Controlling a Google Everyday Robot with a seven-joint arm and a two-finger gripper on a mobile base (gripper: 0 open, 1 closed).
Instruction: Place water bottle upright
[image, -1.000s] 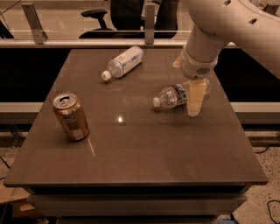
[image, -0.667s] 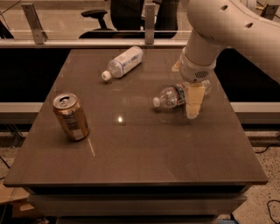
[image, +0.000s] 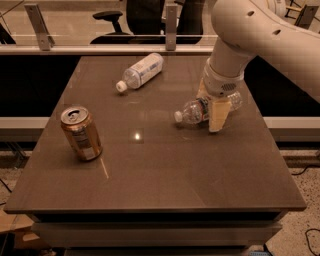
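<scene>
Almost nothing has shifted: the gripper (image: 216, 113) is only now closing across the water bottle (image: 192, 112), which still lies sideways on the table (image: 150, 180); uprighting remains undone.

Pincer (image: 211, 114) shifted slightly left along the lying bottle (image: 190, 112), now set over its middle at the right side of the bench (image: 150, 175), bottle's base end still showing to the pincer's right.
</scene>
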